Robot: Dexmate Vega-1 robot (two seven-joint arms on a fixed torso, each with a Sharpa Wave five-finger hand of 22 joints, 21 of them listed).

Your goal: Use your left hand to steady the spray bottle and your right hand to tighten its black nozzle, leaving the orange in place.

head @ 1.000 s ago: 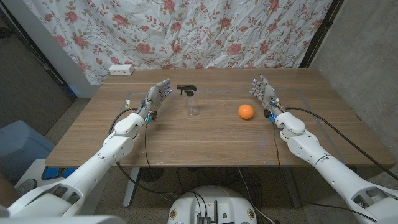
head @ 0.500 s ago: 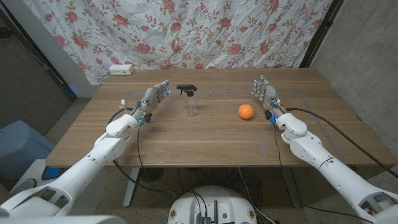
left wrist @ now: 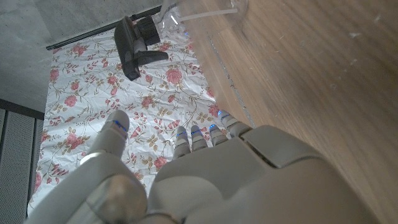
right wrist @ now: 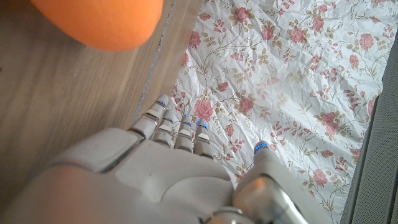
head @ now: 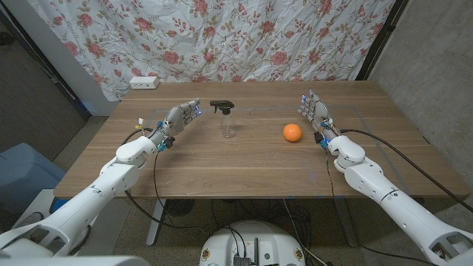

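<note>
The spray bottle stands upright toward the far edge of the wooden table, about midway between the side edges. Its clear body is hard to pick out against the wood, while the black nozzle on top shows plainly. In the left wrist view the bottle's body is cut off at the picture's edge, so only the nozzle and a bit of clear plastic are visible.

The left hand hangs near the bottle on the side toward the table's left edge, apart from it, fingers spread and holding nothing. It seems to be lifted off the wood, though the angle leaves that uncertain.

The orange sits between the bottle and the right hand, just beside that hand. The right hand is upright, fingers extended and empty. The right wrist view catches only part of the orange.
</note>
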